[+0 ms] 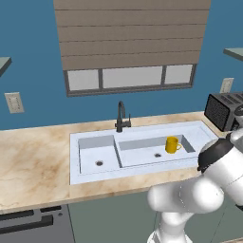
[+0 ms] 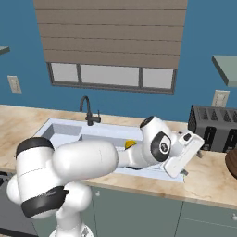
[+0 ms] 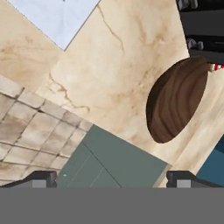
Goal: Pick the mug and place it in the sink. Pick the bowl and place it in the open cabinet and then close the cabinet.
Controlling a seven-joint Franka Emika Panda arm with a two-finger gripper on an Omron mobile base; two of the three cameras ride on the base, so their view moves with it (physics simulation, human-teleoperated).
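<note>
You see the mug [image 1: 172, 144] inside the sink [image 1: 90, 140]; the jaws are released above the table [image 3: 118, 78], near the bowl [image 3: 175, 100].

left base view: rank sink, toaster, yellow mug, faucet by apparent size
1. Pale blue-white double-basin sink, largest by far.
2. Dark grey boxy toaster, partly cut off by the frame.
3. Slim black faucet.
4. Yellow mug in the right basin, smallest.

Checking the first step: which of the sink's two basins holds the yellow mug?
The wider basin on the toaster side holds the yellow mug, standing upright; the smaller basin holds nothing.
</note>
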